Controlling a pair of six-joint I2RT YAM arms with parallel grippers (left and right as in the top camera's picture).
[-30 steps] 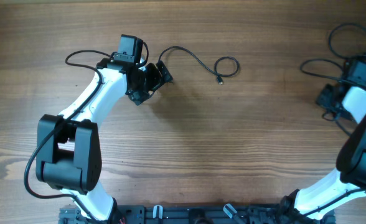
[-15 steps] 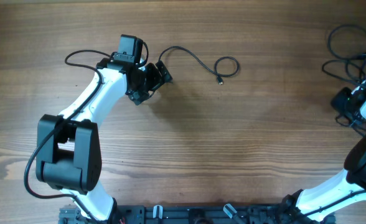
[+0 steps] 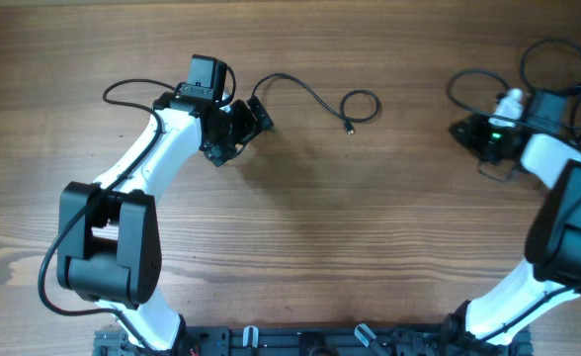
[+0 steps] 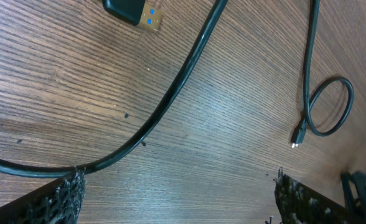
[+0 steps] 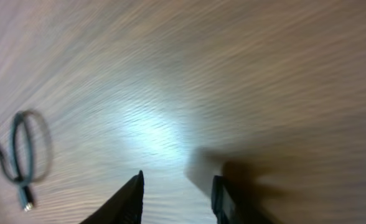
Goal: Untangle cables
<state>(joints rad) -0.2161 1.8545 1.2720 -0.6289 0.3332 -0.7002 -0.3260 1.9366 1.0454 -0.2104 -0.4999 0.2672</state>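
At the left, up from the near edge with a bent white arm, left claw spread wide and empty, low over one end of a loose cable. Further right, a small loop in that cable, plug end flat on the bench. At the far right, right claw partly apart, nothing seen inside. Hard to tell the tangled cables around it from the arm's own wires. Partly cut off at the edge. All blurry in the right wrist view.

one cable at centre, cable bundle far right
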